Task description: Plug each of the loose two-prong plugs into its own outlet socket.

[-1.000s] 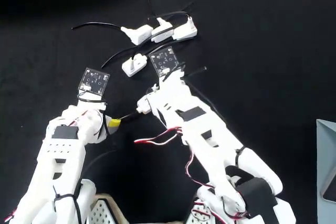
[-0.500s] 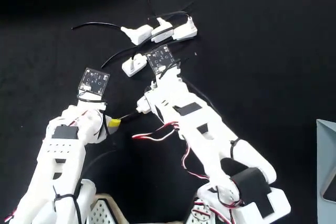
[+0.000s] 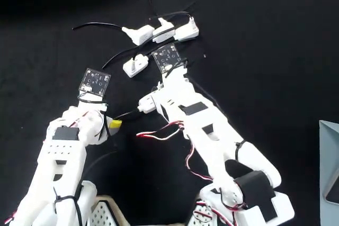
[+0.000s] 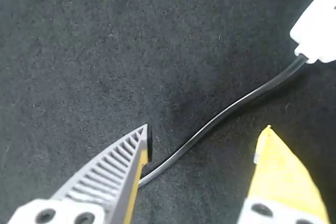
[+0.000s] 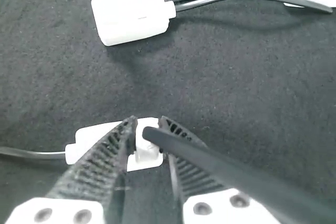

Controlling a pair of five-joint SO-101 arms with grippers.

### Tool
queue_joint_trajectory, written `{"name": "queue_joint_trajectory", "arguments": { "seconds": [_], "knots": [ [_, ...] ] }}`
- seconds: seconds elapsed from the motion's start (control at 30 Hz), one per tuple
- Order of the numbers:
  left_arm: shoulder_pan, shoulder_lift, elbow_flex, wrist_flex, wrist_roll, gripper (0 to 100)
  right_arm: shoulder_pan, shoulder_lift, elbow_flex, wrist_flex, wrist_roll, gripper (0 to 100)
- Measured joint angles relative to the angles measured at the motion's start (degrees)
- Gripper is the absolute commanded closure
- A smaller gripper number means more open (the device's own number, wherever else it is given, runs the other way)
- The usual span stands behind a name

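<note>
Over black cloth (image 3: 275, 51), right gripper (image 5: 147, 123) clamps white plug (image 5: 90, 136) between its fingers.

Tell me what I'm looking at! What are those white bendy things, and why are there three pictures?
Those are two robot arms sitting side by side at a table covered in black cloth. The wide picture comes from a camera up above, looking down. The other two come from little cameras on each arm's wrist, so you see what each hand is close to. On the cloth lie several plugs with black cords, and some oblong outlet sockets for them to go into. The right hand is pinching a white plug. The left hand is open and holds nothing, with a black cord lying on the cloth under it.
</note>
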State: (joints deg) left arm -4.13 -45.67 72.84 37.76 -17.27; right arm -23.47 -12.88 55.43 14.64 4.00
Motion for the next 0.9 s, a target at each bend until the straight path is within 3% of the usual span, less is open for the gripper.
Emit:
{"name": "queue_joint_trajectory", "arguments": {
  "seconds": [0.3, 0.6, 0.9],
  "knots": [
    [0.00, 0.00, 0.00, -0.26, 0.00, 68, -1.67, 2.99, -2.11, 0.18, -0.97, 98.7],
    [0.00, 0.00, 0.00, -0.44, 0.00, 68, -1.67, 7.03, -9.85, 9.93, -1.58, 98.7],
    [0.00, 0.00, 0.00, -0.44, 0.00, 68, -1.76, 3.52, -7.56, 12.13, -1.58, 98.7]
  ]
}}
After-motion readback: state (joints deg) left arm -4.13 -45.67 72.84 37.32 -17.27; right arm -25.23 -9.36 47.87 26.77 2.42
